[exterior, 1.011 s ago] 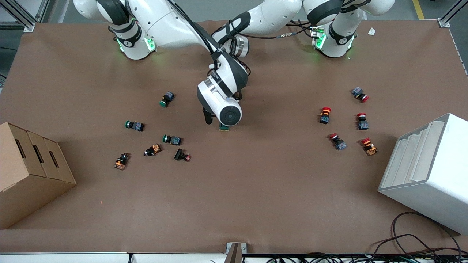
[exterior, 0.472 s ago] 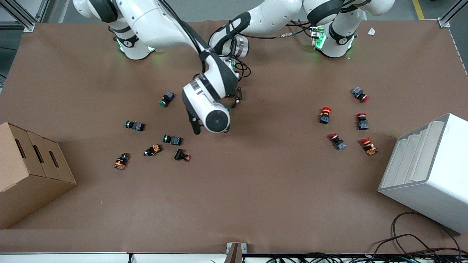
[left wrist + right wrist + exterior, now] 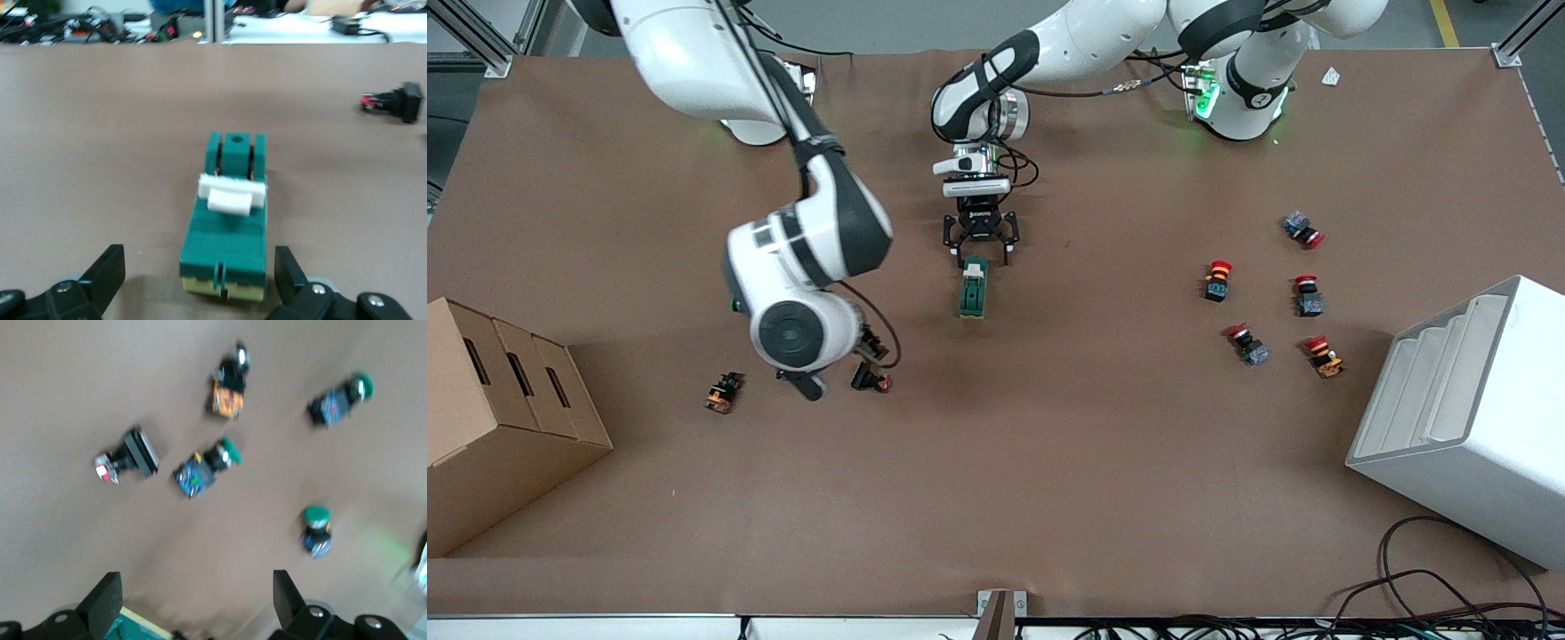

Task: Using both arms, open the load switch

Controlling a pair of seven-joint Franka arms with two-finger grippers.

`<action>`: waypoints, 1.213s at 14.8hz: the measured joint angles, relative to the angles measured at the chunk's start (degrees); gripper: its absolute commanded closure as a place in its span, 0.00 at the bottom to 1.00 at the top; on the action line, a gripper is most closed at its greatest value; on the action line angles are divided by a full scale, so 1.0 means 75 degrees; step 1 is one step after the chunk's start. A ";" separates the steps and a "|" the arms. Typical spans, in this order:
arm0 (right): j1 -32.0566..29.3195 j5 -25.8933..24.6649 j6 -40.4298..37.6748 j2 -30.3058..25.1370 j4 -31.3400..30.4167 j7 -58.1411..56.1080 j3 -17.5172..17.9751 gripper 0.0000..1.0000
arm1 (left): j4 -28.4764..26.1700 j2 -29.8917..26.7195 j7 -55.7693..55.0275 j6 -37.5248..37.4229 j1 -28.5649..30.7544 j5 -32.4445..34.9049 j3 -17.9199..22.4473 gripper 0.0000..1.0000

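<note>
Brown paper covers the whole counter [image 3: 1049, 498], smooth and with nothing on it to stop a small part from sliding.

My left tool [image 3: 980, 242] is low at the middle of the counter, fingers spread, one on each side of the end of the load switch [image 3: 973, 289] that lies farther from the front camera. The pads [image 3: 107, 272] touch nothing. The dark-green block lies flat, lengthwise away from the tool, with its white lever [image 3: 232, 193] across the top.

My right tool [image 3: 197, 603] is also spread and holds nothing. It hangs well apart from the switch, over the scattered push-buttons toward the right arm's end of the counter: a black one with a red cap [image 3: 870, 378] just beside it, an orange one [image 3: 722, 392] a little further out.

What worries me:
- If the left fingers close off-centre, one pad meets the block first and it will skid or turn on the paper instead of being held.
- With the block unclamped, any push on the lever would move the whole switch — the lever would not flip.
- The right wrist hangs well above loose buttons — a careless swing down toward the switch could knock them about.
</note>
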 measured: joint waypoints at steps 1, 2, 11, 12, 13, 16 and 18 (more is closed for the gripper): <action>-0.0269 -0.0072 -0.0012 -0.0164 -0.0054 -0.0895 -0.0008 0.00 | 0.0099 -0.0114 0.0136 0.0035 0.0190 -0.0275 -0.0219 0.01; -0.0544 -0.0134 -0.0023 -0.0332 -0.0133 -0.1823 -0.0018 0.00 | 0.0221 -0.0227 0.0349 0.0042 0.0458 -0.0551 -0.0544 0.01; -0.2117 -0.0747 -0.0035 -0.1361 -0.0486 -0.6484 -0.0032 0.00 | 0.1575 -0.1252 0.4153 0.0041 0.4376 -0.3733 -0.3900 0.00; -0.2322 -0.0797 -0.0077 -0.1437 -0.0494 -0.6879 -0.0032 0.00 | 0.1672 -0.1341 0.4606 0.0017 0.5007 -0.4025 -0.4345 0.00; -0.2532 -0.0835 -0.0119 -0.1513 -0.0502 -0.7250 -0.0033 0.00 | 0.1728 -0.1420 0.5051 -0.0022 0.5639 -0.4250 -0.4762 0.00; -0.3058 -0.0971 -0.0265 -0.1794 -0.0511 -0.8055 -0.0034 0.00 | 0.1759 -0.1511 0.6378 -0.0076 0.7403 -0.4652 -0.5809 0.00; -0.3281 -0.1014 -0.0399 -0.2013 -0.0514 -0.8313 -0.0032 0.00 | 0.1757 -0.1510 0.7114 -0.0077 0.8200 -0.4852 -0.6135 0.00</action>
